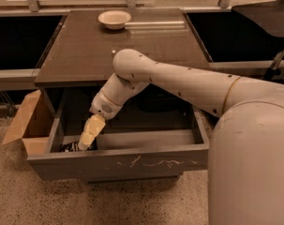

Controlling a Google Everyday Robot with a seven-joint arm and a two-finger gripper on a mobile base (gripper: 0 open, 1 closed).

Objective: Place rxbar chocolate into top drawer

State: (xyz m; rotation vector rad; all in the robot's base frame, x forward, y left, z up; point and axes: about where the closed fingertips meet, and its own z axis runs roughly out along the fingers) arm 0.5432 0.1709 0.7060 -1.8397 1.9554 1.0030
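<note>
The top drawer (132,165) is pulled out under the table, its scuffed grey front panel facing me. My gripper (85,143) reaches down into the drawer's left front corner. It is open beside the rxbar chocolate (69,147), a small dark wrapped bar that shows just left of the cream fingers (91,130) and sits low against the drawer floor. The drawer's front wall hides part of the bar.
A cream round bowl (114,18) stands at the back of the brown table top (151,46). An open brown cardboard box (25,123) sits on the floor left of the drawer. My arm's large white body fills the right foreground.
</note>
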